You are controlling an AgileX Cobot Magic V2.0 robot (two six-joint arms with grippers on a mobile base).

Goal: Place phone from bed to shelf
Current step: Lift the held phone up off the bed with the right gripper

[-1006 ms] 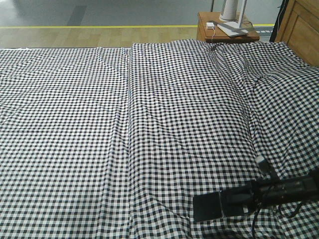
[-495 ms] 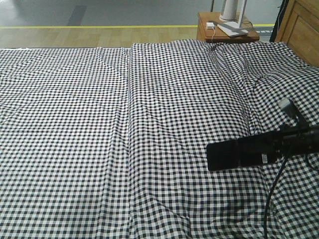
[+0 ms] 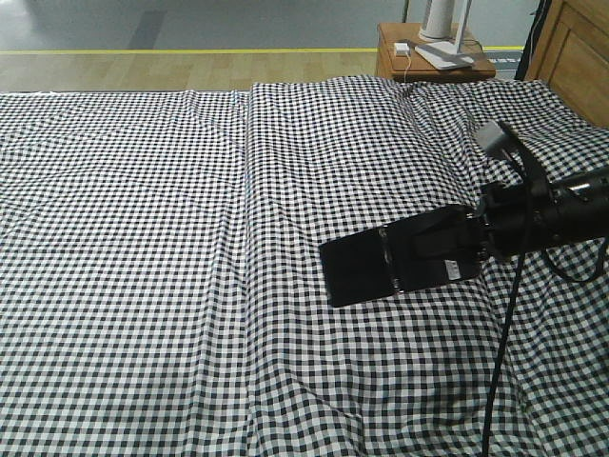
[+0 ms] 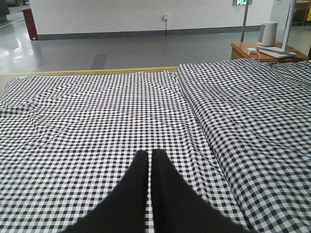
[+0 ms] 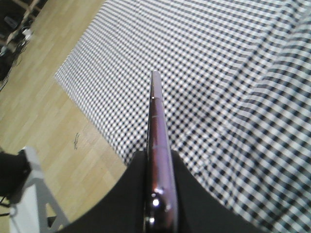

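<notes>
Pinching the phone (image 3: 366,271) by its end in our right gripper (image 3: 474,246), we hold it clear of the bed (image 3: 143,238) for carrying; our left gripper (image 4: 149,162) sits closed, empty.

The bed (image 3: 143,238) fills the front view from side to side, with a seam (image 3: 247,238) running front to back a little left of the middle. My right claw (image 5: 158,162) reaches in from the right, above the bedding. The phone (image 3: 354,271) juts leftward out of it, clear of the bedding and to the right of the seam, with one finger on each face. My left claw (image 4: 149,162) sits low over the near part of the bed, fingers touching, left of the seam. Behind the bed's far right end stands the bedside table (image 3: 392,59), with the headboard (image 3: 576,48) to its right. The floor (image 3: 190,67) lies behind the bed.
</notes>
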